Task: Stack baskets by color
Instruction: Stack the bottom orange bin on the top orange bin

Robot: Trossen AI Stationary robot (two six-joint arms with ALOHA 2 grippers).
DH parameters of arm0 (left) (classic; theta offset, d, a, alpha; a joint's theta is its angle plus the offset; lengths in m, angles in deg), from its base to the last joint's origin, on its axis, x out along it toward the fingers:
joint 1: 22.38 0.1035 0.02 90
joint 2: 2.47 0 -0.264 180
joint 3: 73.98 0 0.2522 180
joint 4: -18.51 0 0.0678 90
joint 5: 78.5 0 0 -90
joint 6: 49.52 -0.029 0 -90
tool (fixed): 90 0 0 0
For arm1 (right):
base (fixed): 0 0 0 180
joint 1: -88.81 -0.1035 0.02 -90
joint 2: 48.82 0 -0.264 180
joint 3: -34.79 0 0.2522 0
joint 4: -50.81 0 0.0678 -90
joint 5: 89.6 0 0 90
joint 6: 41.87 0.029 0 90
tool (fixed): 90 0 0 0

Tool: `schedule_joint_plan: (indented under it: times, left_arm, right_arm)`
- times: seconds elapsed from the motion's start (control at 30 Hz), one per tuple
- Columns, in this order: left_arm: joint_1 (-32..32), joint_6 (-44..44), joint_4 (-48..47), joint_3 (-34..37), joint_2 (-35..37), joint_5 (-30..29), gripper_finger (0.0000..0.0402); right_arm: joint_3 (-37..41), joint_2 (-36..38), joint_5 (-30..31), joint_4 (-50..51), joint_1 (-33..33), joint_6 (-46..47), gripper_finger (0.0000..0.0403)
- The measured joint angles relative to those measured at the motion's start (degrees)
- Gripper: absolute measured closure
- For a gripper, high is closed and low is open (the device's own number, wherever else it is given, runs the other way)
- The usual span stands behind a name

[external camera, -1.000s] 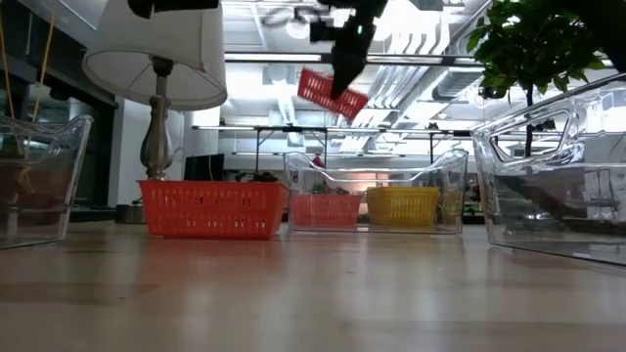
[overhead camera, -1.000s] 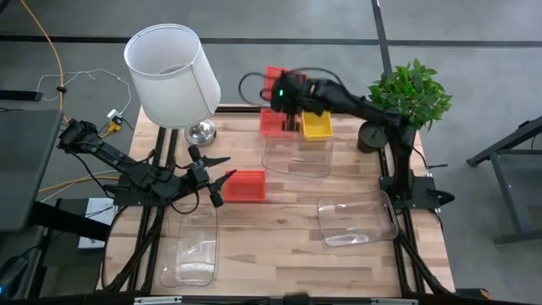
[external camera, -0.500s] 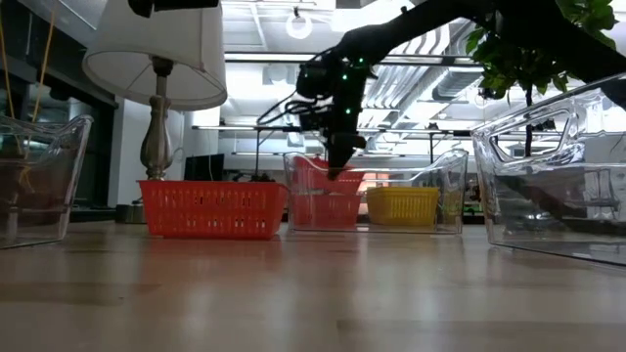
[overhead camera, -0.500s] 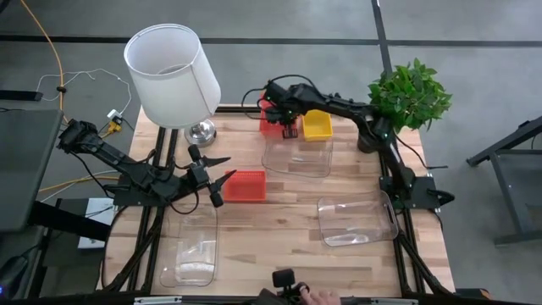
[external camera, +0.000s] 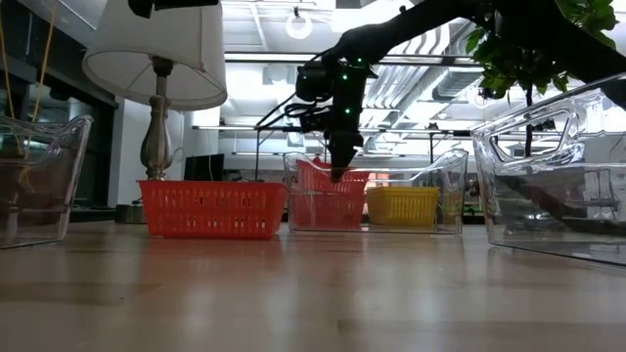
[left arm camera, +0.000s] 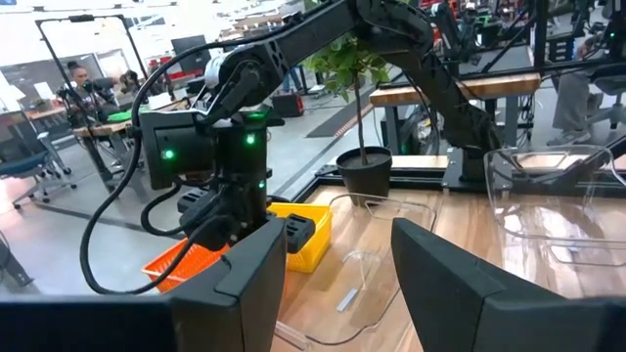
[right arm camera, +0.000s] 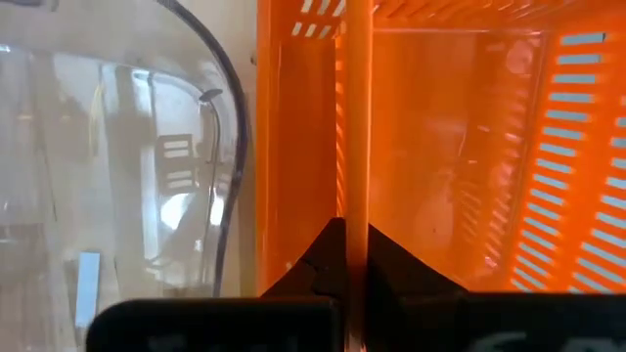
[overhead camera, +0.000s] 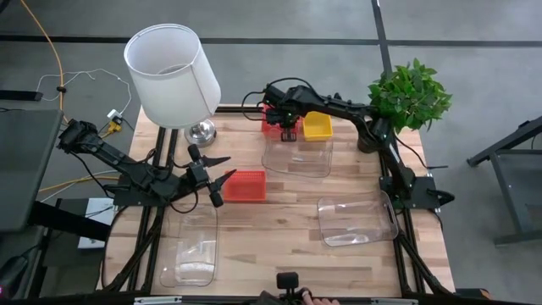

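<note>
My right gripper [overhead camera: 286, 129] is at the table's far middle, shut on a red-orange basket [external camera: 328, 196]. That basket sits low on another red-orange one, behind a clear tub [overhead camera: 296, 157]. A yellow basket [overhead camera: 318, 127] rests on its bottom just to the right. A third red-orange basket [overhead camera: 246, 185] rests on the table near the left. My left gripper [overhead camera: 220, 180] hovers open at that basket's left end, and its wrist view shows nothing between the fingers [left arm camera: 264, 274]. My right gripper pinches the red-orange basket's side wall at the rim [right arm camera: 357, 186], one finger inside the basket and one outside. The fingers [right arm camera: 328, 256] come from above, pointing steeply down. The basket's lower part [external camera: 328, 217] sits in the red-orange basket underneath.
A white-shaded lamp [overhead camera: 174, 76] stands at the far left and a potted plant [overhead camera: 411, 93] at the far right. Two more clear tubs lie at the near left [overhead camera: 190, 250] and the near right [overhead camera: 356, 220]. Bare wood lies between them.
My right gripper has come down toward the table's far edge with the red-orange basket, tipping to point more steeply down. The basket was tilted and high in the air. It now sits low on the other red-orange basket beside the yellow one.
</note>
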Motion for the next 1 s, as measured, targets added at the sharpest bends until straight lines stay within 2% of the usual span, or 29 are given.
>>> schedule_joint_plan:
  times: [0.47,0.83,1.0]
  left_arm:
    - [0.0,0.0,-0.1,0.0,0.0,0.0,0.0229]
    - [0.0,0.0,-0.1,0.0,0.0,0.0,0.0229]
    - [0.0,0.0,-0.1,0.0,0.0,0.0,0.0229]
  right_arm:
    - [0.0,0.0,0.1,1.4,-0.6,5.3,0.0396]
    - [0.0,0.0,3.0,1.0,-4.6,3.8,0.0292]
    - [0.0,0.5,3.2,3.0,-4.9,2.2,0.0273]
